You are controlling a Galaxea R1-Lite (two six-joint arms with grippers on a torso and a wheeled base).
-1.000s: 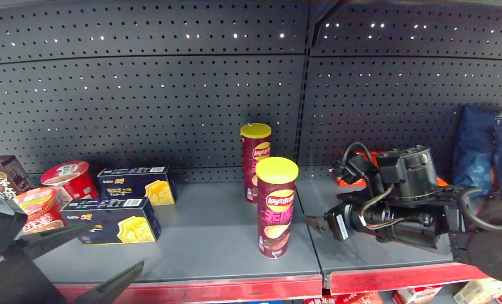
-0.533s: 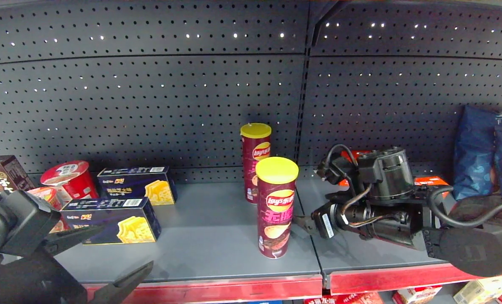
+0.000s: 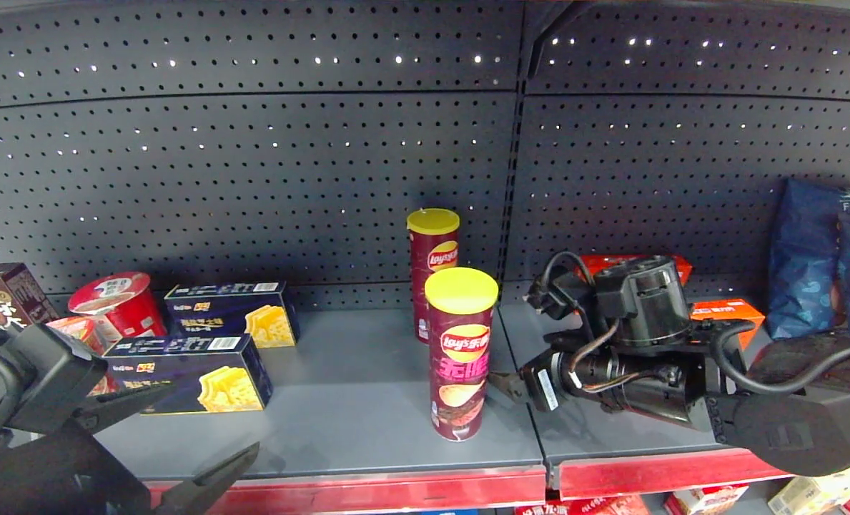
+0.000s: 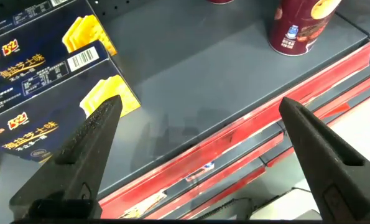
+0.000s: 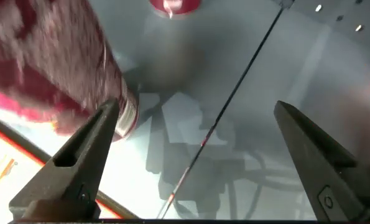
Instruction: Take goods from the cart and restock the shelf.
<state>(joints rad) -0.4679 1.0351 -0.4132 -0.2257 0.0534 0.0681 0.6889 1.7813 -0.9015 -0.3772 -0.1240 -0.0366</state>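
The front chip can point(image 3: 460, 354) stands on the shelf point(image 3: 339, 400), apparently already placed; the right gripper point(image 5: 195, 107) fingers are spread beside it, the left gripper point(image 4: 200, 104) fingers spread and empty, so further restocking remains.

Maroon cardboard chip can with yellow lid point(image 5: 54, 74) blurred in right wrist view; orange flat boxes point(image 3: 728, 312) half hidden behind right arm point(image 3: 789, 422).
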